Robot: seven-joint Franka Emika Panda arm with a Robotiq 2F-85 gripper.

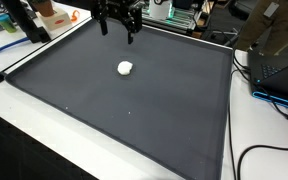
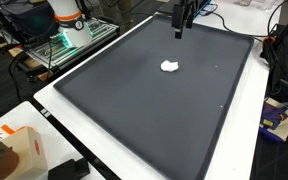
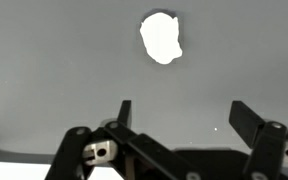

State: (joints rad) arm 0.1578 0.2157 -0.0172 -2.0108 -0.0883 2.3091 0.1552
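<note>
Wide open and empty at the gripper (image 3: pixel 181 110), with clear space between the two fingers. Hovers above the dark grey mat (image 1: pixel 134 120) without touching it. Ahead of the fingertips and lower, well apart from them, a small white lump (image 3: pixel 161 38), lying alone on the mat; in the wrist view almost straight in front. Looks like crumpled tissue or soft cloth, though too small to tell surely. Probably very light and soft, so likely to squash under pressure rather than break; may also slide on the mat if pushed from one side only. Best to come down from above with the lump centred between the fingers and to close across its narrower middle, low near the mat, so as not to pinch only a loose edge.
</note>
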